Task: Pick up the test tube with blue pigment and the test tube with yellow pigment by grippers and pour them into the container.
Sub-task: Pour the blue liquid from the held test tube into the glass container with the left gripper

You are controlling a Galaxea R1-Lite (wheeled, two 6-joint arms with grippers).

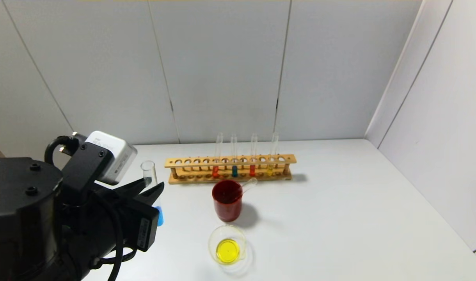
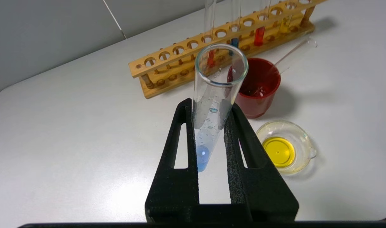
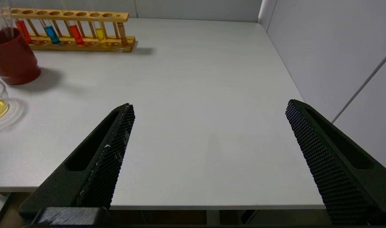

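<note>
My left gripper [image 1: 146,187] is shut on the test tube with blue pigment [image 1: 149,171], held nearly upright above the table's left side, left of the red cup. Both fingers [image 2: 234,133] press the tube's [image 2: 212,95] sides, and a little blue liquid [image 2: 202,156] sits in its round bottom. The container [image 1: 238,232], a low glass dish with yellow liquid in it, stands in front of the cup; its rim [image 2: 302,133] lies off to one side of my fingers. I can make out the test tube with yellow pigment in the rack at the back. My right gripper [image 3: 208,106] hangs open and empty over the table's near right edge.
A wooden rack [image 1: 230,160] at the back holds two orange-red tubes, a teal-blue tube [image 1: 234,171] and a pale yellow tube [image 1: 270,169]. A dark red cup [image 1: 227,212] in front of it has an empty clear tube [image 1: 249,184] leaning in it. A wall bounds the right side.
</note>
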